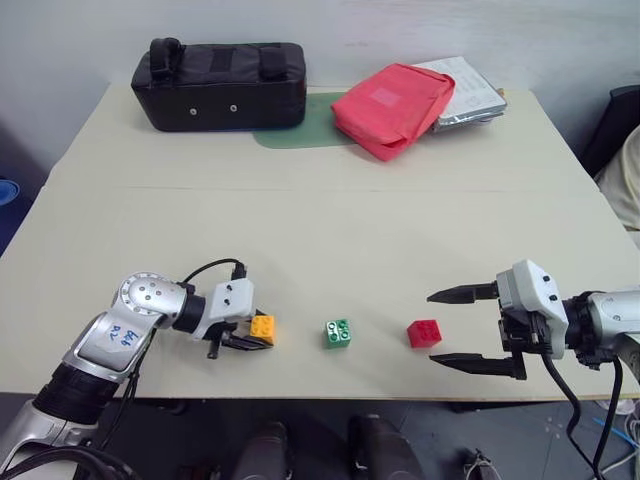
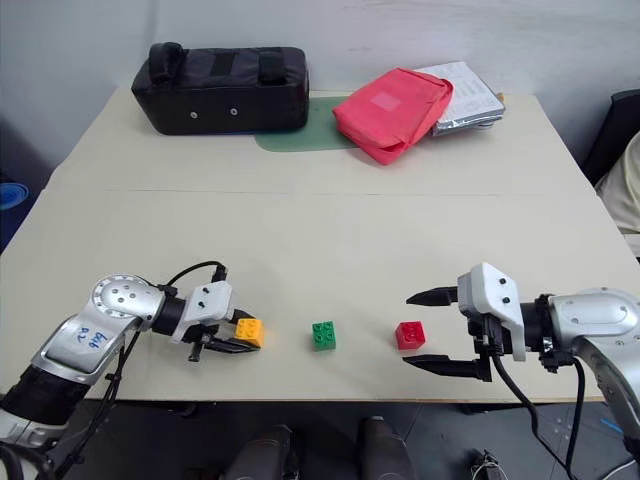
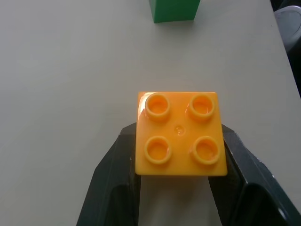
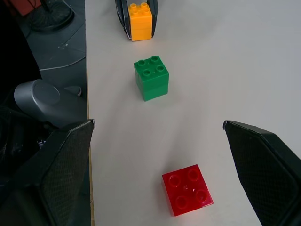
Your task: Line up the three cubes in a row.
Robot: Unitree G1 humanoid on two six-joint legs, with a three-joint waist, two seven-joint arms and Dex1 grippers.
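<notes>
Beige table [image 1: 330, 240]: left claw [image 1: 245, 335] clamps studded orange cube [image 1: 262, 327]; right claw [image 1: 465, 328] gapes beside red cube [image 1: 424, 333].

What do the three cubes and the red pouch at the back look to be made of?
Orange cube, green cube, red cube: hard moulded plastic, going by the glossy faces, crisp edges and round studs. Red pouch: soft woven fabric, probably, as it looks matte, slumped and creased.
</notes>
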